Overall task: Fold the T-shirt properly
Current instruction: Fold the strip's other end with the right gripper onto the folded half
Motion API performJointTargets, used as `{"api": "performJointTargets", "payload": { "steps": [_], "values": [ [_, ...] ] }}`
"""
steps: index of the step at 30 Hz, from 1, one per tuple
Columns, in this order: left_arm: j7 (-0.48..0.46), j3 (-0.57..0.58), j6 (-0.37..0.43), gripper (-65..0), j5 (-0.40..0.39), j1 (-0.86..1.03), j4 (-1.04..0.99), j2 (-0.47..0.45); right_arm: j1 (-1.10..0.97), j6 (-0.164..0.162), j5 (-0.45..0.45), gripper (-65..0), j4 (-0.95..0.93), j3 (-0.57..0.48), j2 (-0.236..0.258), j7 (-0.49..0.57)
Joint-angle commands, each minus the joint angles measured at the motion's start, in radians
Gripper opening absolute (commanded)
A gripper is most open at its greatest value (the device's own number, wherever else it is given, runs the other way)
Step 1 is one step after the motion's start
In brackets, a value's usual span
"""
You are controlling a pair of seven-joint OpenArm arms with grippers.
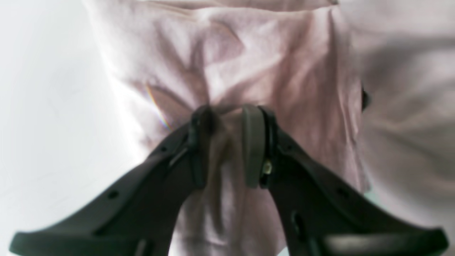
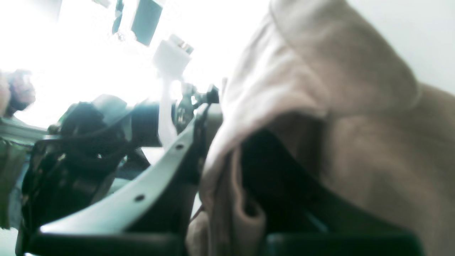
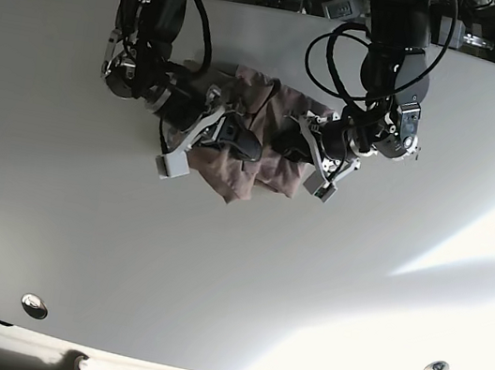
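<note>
Both grippers are on the T-shirt (image 3: 237, 160), which sits bunched on the far-centre part of the white table (image 3: 232, 277), between the two arms.

Base view, left to right:
- right gripper (image 3: 236, 138) is over the shirt's left half, fingertips dug into the cloth. Shirt spreads to its right and below it, one corner hanging down toward the table's near side.
- left gripper (image 3: 290, 145) is at the shirt's right side, tips over the cloth edge. Grippers are near each other with a hump of fabric between them.

Right wrist view: right gripper (image 2: 227, 142) is clamped on the T-shirt (image 2: 337, 124). The pale left finger (image 2: 167, 156) is bare on its outer face; cloth is pinched against its inner face and drapes over the other finger's tip, but most of that dark finger shows under the fold. Blurry, but the pinch is clear.

Left wrist view: left gripper (image 1: 227, 121) has a gathered ridge of T-shirt (image 1: 249, 60) between the two pads, creases radiating from the pinch. Pads aren't fully together, fabric fills the gap. Cloth also runs down between the fingers toward the camera. White table (image 1: 46, 106) shows to the left of the shirt.
</note>
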Motion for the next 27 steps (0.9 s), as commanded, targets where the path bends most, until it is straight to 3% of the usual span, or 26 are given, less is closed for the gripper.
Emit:
{"api": "performJointTargets", "payload": {
  "steps": [1,4,7,8,12,13,16,19,23,27],
  "values": [
    [0.021,-0.001,0.003,-51.8,0.021,-0.005,0.009,-0.002,0.026,0.006,0.025,-62.9,-0.046,-0.023,0.003,0.074],
    [0.021,-0.003,0.003,-51.8,0.021,-0.005,0.009,-0.002,0.054,0.006,0.026,-62.1,-0.127,-0.074,0.043,0.157],
    [0.018,-0.006,0.002,-51.8,0.020,-0.005,0.032,-0.002,0.075,0.006,0.026,-55.0,-0.167,-0.088,0.056,0.189],
    [0.018,-0.006,0.002,-51.8,0.020,-0.005,0.060,-0.001,0.077,0.004,0.025,-50.3,-0.168,-0.086,0.056,0.195],
    [0.021,-0.006,0.002,-51.8,0.020,-0.003,0.206,0.005,0.092,0.004,0.031,-15.7,-0.161,-0.118,0.083,0.206],
    [0.023,-0.006,0.002,-51.8,0.020,-0.003,0.235,0.004,0.089,0.004,0.031,-12.4,-0.138,-0.117,0.087,0.204],
    [0.023,-0.011,0.002,-51.8,0.020,0.030,0.341,-0.006,0.055,0.004,0.031,-11.1,-0.049,-0.115,0.115,0.204],
    [0.023,-0.113,0.002,-51.7,0.020,0.070,0.468,-0.071,0.023,0.004,0.031,-11.1,0.011,-0.115,0.150,0.204],
    [0.023,-0.275,0.002,-51.7,0.020,0.095,0.492,-0.165,-0.020,0.004,0.029,-11.3,0.008,-0.114,0.216,0.208],
    [0.023,-0.313,0.000,-51.7,0.018,0.115,0.492,-0.233,-0.051,0.004,0.026,-11.3,-0.020,-0.121,0.211,0.206]
  ]
}}
